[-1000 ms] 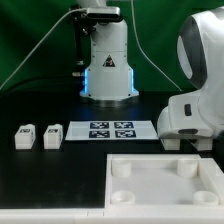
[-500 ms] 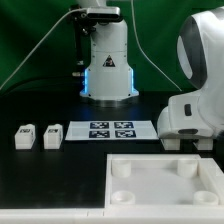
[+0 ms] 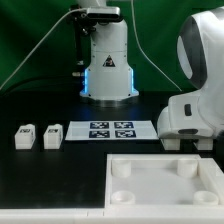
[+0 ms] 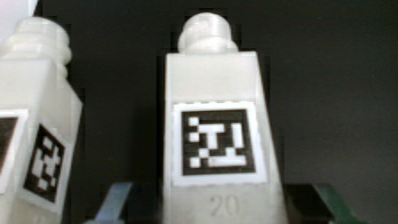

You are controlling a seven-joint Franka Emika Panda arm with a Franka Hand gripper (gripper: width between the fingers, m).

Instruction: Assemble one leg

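White plastic leg (image 4: pixel 215 90): squared block, rounded peg at one end, black-and-white square tag (image 4: pixel 215 138) on its face, faint "20" beneath. Sits between gripper (image 4: pixel 224 198) fingers (image 4: pixel 125 200), jaws apart, clear of both sides. Just beside, 1 twin leg (image 4: pixel 36 120) on matte black table (image 4: pixel 329 60).

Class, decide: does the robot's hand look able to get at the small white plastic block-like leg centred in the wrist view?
Probably yes: the small white tagged leg lies between the hand's fingertips, nothing blocking it. The second white leg lies apart beside it. Whether the fingertips touch is unclear.
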